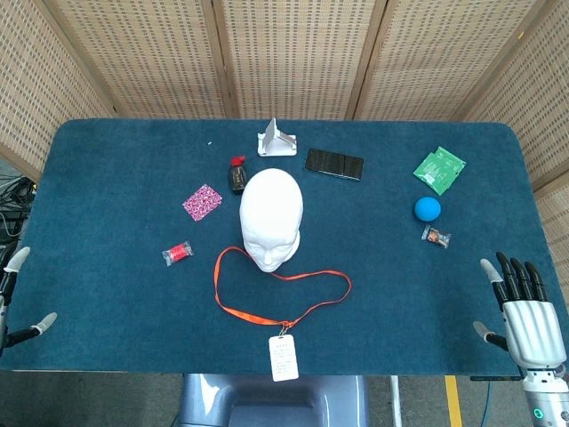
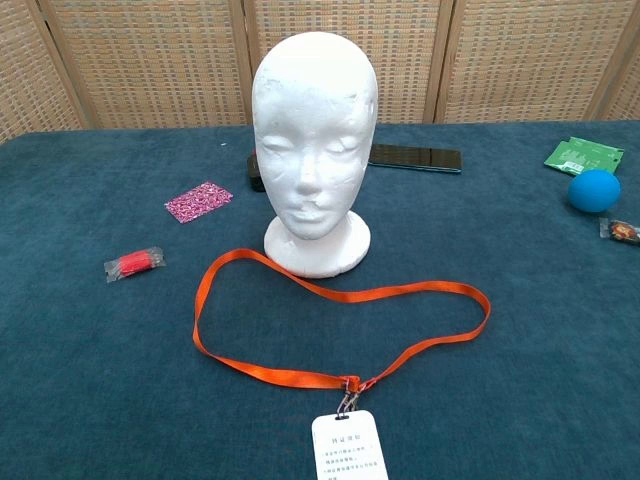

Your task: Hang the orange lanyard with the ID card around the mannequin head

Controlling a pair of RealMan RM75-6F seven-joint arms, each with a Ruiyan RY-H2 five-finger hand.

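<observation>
**Lanyard flat on tabletop, both hands empty**

Nearest the robot, the ID card (image 1: 284,358) lay at the front edge of the tabletop (image 1: 107,178), clipped to the orange lanyard (image 1: 267,316). The lanyard's loop lay flat in front of the mannequin head (image 1: 271,216), its far side touching the head's base, not around it. Right hand (image 1: 526,311) sat at the front right corner, fingers spread, holding nothing. Left hand (image 1: 13,298) showed only partly at the front left edge; visible fingers apart, nothing in them. Mid-table: red wrapped sweet (image 1: 178,253) & pink patterned card (image 1: 202,201) to the left, blue ball (image 1: 427,208) to the right. Farther back: black phone (image 1: 334,164), green packet (image 1: 439,169).
</observation>
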